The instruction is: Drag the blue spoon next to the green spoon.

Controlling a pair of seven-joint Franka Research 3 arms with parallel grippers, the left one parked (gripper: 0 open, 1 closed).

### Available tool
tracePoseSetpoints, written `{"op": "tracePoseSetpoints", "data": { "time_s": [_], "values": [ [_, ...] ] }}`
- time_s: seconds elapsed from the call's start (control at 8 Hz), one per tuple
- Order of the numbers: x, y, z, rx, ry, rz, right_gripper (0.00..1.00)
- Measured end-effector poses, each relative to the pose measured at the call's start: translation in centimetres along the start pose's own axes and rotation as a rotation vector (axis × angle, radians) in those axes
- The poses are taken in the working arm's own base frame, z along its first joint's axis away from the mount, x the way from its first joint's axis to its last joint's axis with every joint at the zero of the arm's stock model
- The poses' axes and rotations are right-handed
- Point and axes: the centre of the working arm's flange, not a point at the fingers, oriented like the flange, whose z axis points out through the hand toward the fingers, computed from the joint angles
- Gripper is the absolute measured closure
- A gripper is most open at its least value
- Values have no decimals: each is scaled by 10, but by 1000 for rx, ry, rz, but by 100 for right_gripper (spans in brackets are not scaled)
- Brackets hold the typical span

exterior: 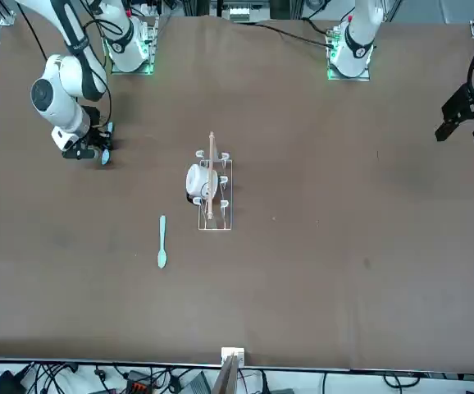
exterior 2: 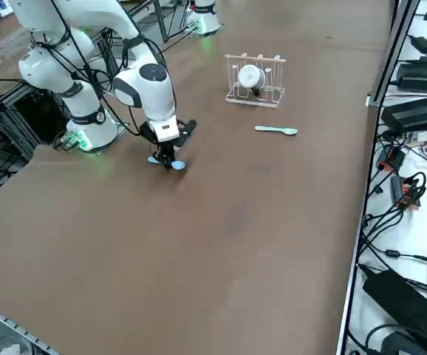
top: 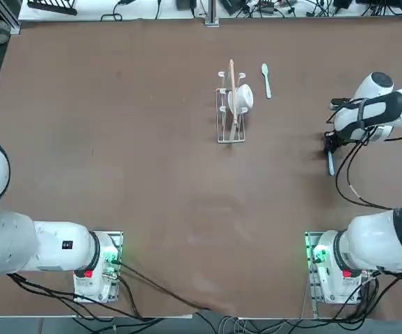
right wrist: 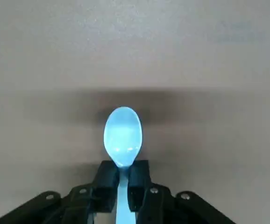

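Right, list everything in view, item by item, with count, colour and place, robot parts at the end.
blue spoon: one, light blue, between the right gripper's fingertips
green spoon: one, pale mint green, on the table beside the rack
dish rack: one, white wire with light wooden-looking parts, mid-table
cup: one, white, in the rack
table: one, brown, under the rack and green spoon
cables: many, black, around the arms and along the table's far edge
right gripper: one, black, shut on the blue spoon's handle, low over the right part of the table
right arm: one, white with black bands, reaching over the table's right side
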Motion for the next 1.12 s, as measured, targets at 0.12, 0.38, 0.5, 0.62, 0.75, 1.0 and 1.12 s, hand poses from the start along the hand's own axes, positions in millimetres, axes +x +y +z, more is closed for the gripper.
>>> {"op": "tracePoseSetpoints", "data": {
  "time_s": [0.12, 0.38, 0.5, 0.62, 0.75, 1.0, 1.12],
  "values": [
    [0, 0, 0, 0, 0, -1, 85],
    [1, 0, -5, 0, -8, -3, 85],
    [2, 0, -12, 0, -8, -3, 85],
    [4, 0, -23, -2, -1, -5, 85],
    [6, -2, -35, -5, 10, -9, 85],
    [11, -3, -57, -9, 31, -13, 85],
    [18, -4, -68, -12, 49, -17, 85]
  ]
}}
